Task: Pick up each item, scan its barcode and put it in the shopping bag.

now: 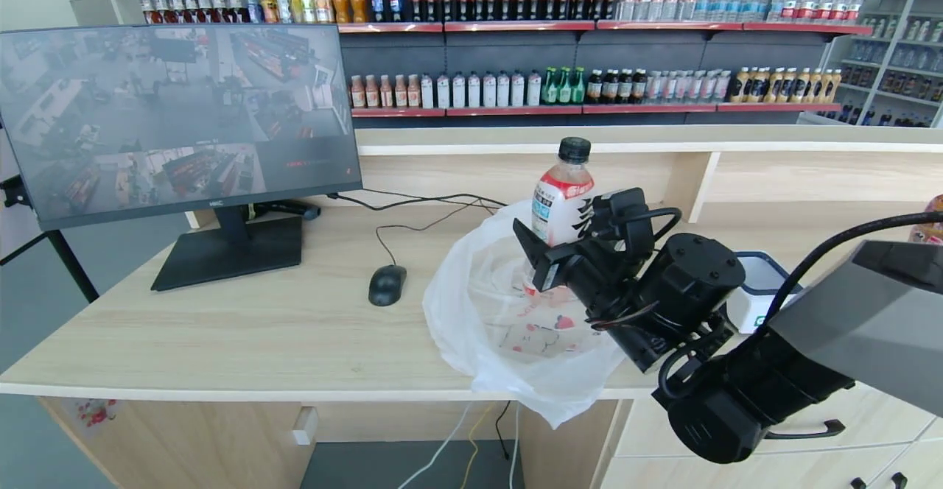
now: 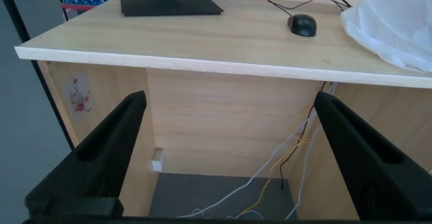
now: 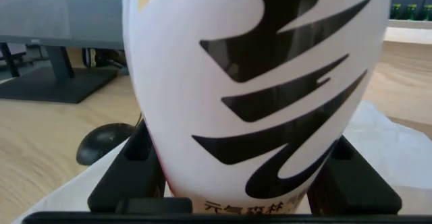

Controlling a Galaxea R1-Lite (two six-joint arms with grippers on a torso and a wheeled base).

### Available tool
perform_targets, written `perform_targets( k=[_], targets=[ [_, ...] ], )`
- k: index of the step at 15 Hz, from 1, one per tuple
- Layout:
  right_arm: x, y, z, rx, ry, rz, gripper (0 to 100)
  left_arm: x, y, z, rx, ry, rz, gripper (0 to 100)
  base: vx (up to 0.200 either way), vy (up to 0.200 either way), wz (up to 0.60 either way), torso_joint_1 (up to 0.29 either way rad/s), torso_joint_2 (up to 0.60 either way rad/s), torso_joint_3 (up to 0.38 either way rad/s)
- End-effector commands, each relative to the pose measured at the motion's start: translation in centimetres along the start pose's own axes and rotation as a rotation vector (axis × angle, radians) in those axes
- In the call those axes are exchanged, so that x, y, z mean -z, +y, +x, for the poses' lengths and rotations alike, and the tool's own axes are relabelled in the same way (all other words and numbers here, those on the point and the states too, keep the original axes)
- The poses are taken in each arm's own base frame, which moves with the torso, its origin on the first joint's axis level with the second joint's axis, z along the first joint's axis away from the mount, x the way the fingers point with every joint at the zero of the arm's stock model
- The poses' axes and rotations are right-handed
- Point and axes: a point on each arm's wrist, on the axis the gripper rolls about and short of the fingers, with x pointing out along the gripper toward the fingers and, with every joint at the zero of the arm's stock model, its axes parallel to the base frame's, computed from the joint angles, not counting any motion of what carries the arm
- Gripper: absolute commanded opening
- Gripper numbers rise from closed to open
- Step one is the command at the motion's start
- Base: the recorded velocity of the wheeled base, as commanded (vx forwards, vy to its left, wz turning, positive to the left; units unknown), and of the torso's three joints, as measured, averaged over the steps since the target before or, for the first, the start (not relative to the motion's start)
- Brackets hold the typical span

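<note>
A drink bottle [image 1: 561, 196] with a black cap and a white, red and black label stands upright over the white plastic shopping bag [image 1: 501, 312] on the counter. My right gripper [image 1: 554, 253] is shut on the bottle's lower body. In the right wrist view the bottle's label [image 3: 256, 96] sits between the black fingers [image 3: 128, 177]. My left gripper [image 2: 229, 163] hangs open below the counter's front edge [image 2: 202, 62], with nothing between its fingers [image 2: 101, 156].
A white and blue barcode scanner [image 1: 759, 290] stands on the counter behind my right arm. A monitor [image 1: 177, 113] and a black mouse [image 1: 387, 284] occupy the counter's left part. Cables [image 1: 420, 213] run behind the bag. Shelves of bottles [image 1: 589, 3] line the back wall.
</note>
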Motion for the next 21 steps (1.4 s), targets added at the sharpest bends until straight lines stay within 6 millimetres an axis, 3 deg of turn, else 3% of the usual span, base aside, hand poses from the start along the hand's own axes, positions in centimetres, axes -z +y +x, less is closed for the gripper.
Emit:
perform_targets(
  k=[1,9,21],
  targets=[
    [1.8,0.4,0.8,-0.007,0.022,-0.001,0,0.0,0.0,0.0,0.000,-0.001,0.000,100,0.000,0.000,0.00,0.000,0.00,0.000],
    [3.3,0.7,2.7,0.019,-0.001,0.012,0,0.0,0.0,0.0,0.000,-0.001,-0.003,100,0.000,0.000,0.00,0.000,0.00,0.000],
    [5.8,0.8,2.8,0.020,0.049,0.002,0,0.0,0.0,0.0,0.000,-0.001,-0.004,100,0.000,0.000,0.00,0.000,0.00,0.000]
  ],
)
